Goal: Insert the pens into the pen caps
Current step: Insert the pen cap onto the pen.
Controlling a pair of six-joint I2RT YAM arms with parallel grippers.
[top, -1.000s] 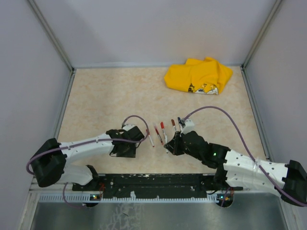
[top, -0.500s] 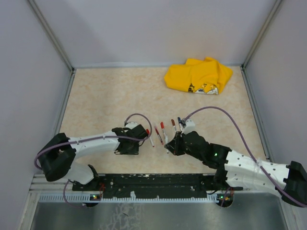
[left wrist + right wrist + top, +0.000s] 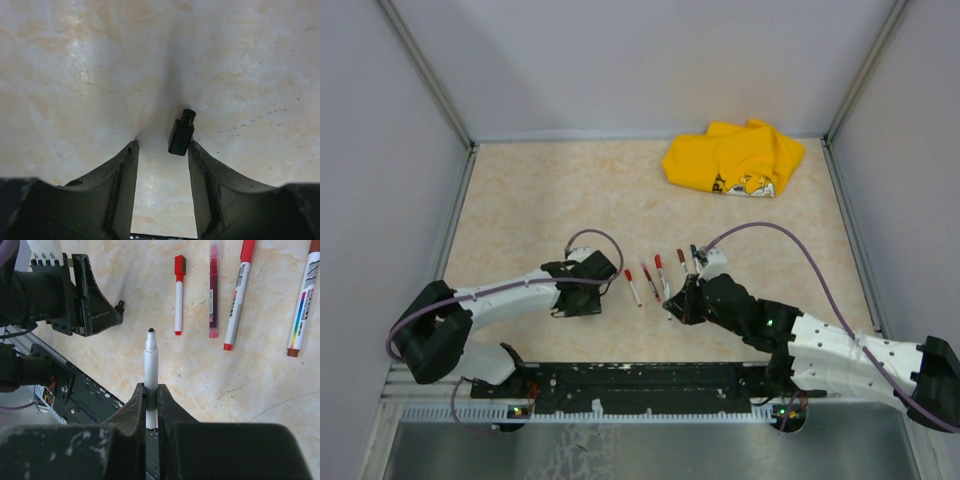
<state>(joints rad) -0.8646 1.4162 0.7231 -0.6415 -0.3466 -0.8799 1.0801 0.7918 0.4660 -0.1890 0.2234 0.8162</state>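
Gripping a white pen [image 3: 151, 360] between clenched fingers, the right claw [image 3: 151, 390] is pointing it toward the left arm. The barrel is sticking out ahead of the fingertips, and its small black tip is showing bare, with no cap on it. In the overhead view this claw [image 3: 673, 303] is held well above the table [image 3: 540, 200], at the near end of the row of loose pens.

The left claw [image 3: 162, 147] is standing released, its two fingers [image 3: 125, 175] apart and closing on nothing. A short black cap [image 3: 181, 132] is lying on the table at the fingertips, its near end sitting just inside the gap and close beside one finger; whether it is touching that finger cannot be told. From the right wrist camera the same cap [image 3: 120, 304] is showing as a small dark stub at the front of the left claw [image 3: 95, 300], a short way ahead of the held pen's tip and off to one side of it.

Four other pens are lying side by side on the table beyond the held pen, none touching another:
- a short red-capped pen [image 3: 178, 295], nearest the left claw
- a dark red pen [image 3: 214, 290]
- a red and white pen [image 3: 237, 297]
- a pen with a coloured stripe [image 3: 302, 305], partly cut off by the picture edge

A crumpled yellow cloth [image 3: 735, 158] is lying at the far side of the table, well apart from both claws.
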